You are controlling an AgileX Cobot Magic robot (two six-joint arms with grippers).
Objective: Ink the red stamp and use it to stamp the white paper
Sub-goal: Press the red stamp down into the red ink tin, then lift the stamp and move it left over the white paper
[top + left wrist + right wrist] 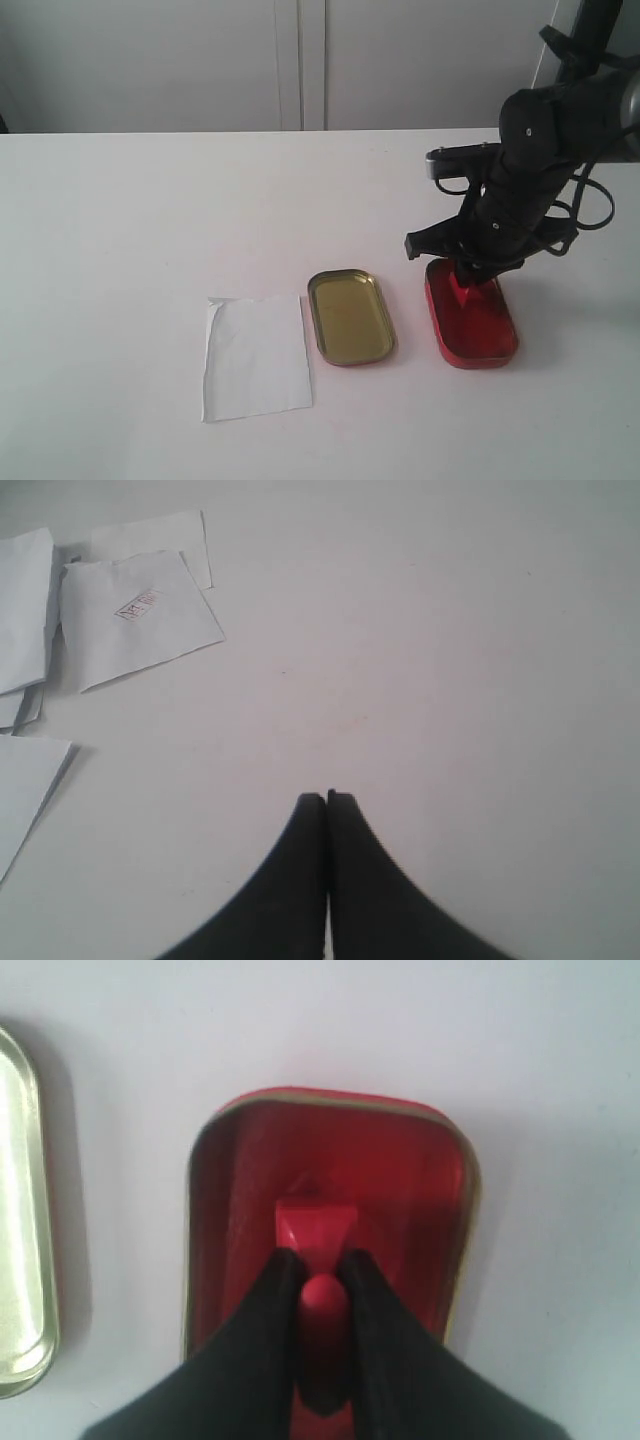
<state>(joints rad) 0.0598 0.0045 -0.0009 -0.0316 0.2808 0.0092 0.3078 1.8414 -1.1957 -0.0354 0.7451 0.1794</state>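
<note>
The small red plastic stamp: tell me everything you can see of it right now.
The small bright-red plastic stamp looks glossy, with a square block base and a narrower rounded knob. The black fingers of the right gripper clamp the knob from both sides. It stands base-down inside the red rectangular tin tray. Whether the base presses on the tray's floor is unclear.

Gold tin on white table

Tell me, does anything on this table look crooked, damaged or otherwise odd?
Only the white paper: its left edge looks creased or lifted, not flat. The gold tin and red tin sit neatly beside it; nothing looks spilled.
</note>
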